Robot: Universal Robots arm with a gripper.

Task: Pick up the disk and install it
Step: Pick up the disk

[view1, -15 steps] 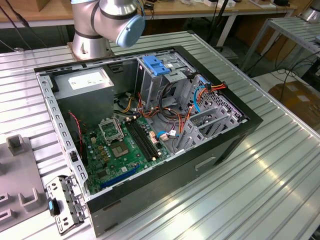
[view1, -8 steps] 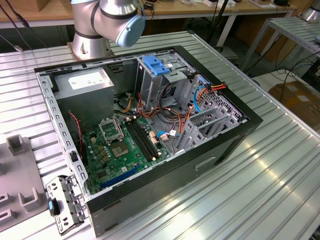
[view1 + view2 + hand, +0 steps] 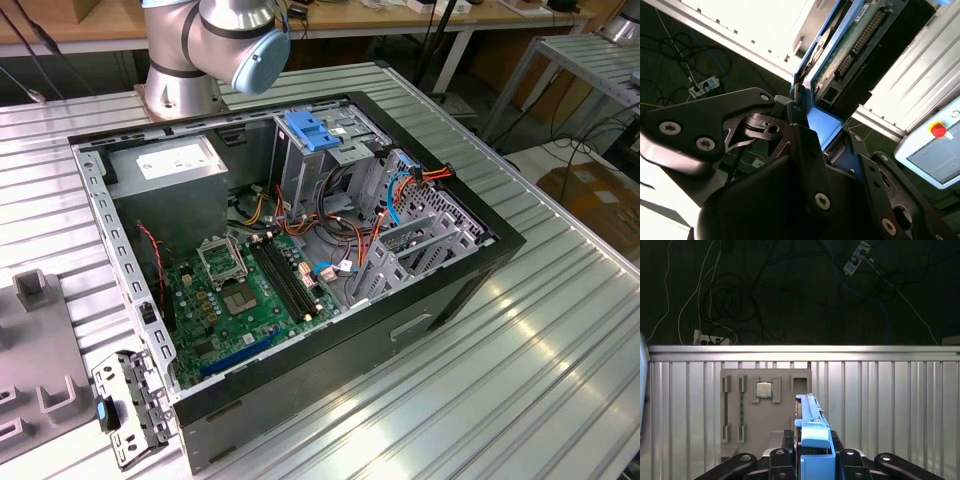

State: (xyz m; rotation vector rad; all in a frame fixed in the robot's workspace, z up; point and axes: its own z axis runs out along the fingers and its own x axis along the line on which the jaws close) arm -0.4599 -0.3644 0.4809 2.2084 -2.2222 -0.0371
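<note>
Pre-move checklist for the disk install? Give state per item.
1. Gripper shut on the disk: ok, seen in both wrist views.
2. Blue rails on the disk: ok.
3. Disk square in the grip: ok, it stands edge-on in the first wrist view.
4. Computer case open: ok, side panel off.
5. Drive cage free for the disk: cannot tell.
6. Cables clear of the cage: not ok, orange and blue ones run right beside it.
</note>
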